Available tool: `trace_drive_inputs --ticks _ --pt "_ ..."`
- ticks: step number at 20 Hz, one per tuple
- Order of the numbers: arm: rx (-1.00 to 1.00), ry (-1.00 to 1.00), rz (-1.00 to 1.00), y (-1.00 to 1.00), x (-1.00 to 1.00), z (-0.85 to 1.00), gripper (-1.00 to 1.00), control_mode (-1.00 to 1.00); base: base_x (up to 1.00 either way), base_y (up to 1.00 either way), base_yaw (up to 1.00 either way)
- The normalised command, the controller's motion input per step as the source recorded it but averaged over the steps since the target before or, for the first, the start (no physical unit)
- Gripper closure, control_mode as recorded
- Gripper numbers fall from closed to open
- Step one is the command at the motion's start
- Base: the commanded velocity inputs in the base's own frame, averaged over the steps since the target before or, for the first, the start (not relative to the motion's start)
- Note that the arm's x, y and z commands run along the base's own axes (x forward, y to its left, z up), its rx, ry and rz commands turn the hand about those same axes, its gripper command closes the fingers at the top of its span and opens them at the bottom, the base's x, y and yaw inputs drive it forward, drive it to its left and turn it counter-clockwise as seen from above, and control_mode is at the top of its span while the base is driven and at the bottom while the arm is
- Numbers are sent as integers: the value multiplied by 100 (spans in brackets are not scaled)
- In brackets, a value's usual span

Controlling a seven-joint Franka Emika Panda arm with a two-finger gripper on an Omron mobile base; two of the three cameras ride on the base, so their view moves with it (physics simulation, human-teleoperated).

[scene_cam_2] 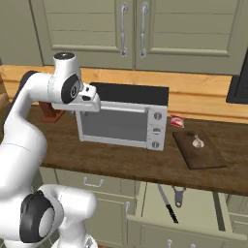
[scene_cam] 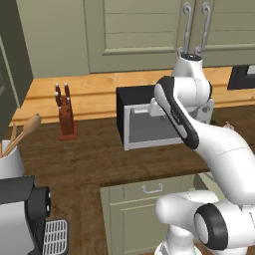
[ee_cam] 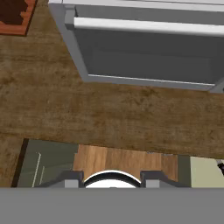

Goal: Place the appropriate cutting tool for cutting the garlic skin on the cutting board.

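The cutting tool (scene_cam_2: 167,205), a slim knife with a silver blade and black handle, lies in the open drawer (scene_cam_2: 203,209) under the counter at the right. On the counter above it rests the dark cutting board (scene_cam_2: 206,156) with the garlic (scene_cam_2: 197,142) on its far part. My gripper (scene_cam_2: 89,109) hangs over the counter in front of the toaster oven's left side, well left of the drawer and board. In the hand view the gripper (ee_cam: 112,180) is open with nothing between its tips, looking down at the counter's front edge.
A toaster oven (scene_cam_2: 123,118) stands mid-counter, its door (ee_cam: 148,52) just ahead of the hand. A small light grey peeler-like tool (scene_cam_2: 178,195) lies beside the knife. A red packet (scene_cam_2: 177,121) sits behind the board. A knife block (scene_cam: 65,113) stands left.
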Motion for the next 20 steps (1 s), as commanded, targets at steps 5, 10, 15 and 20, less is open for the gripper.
trace_drive_inputs --ticks 5,10,15,20 --pt "1 -9 0 -50 -51 -7 -100 -100 0 0 0" --pt "7 0 0 -100 -90 -33 -100 -100 0 0 0" --pt "11 6 -5 -100 -85 -34 -100 -100 0 0 0" --pt "10 14 -3 -100 -66 -18 -100 -100 0 0 0"
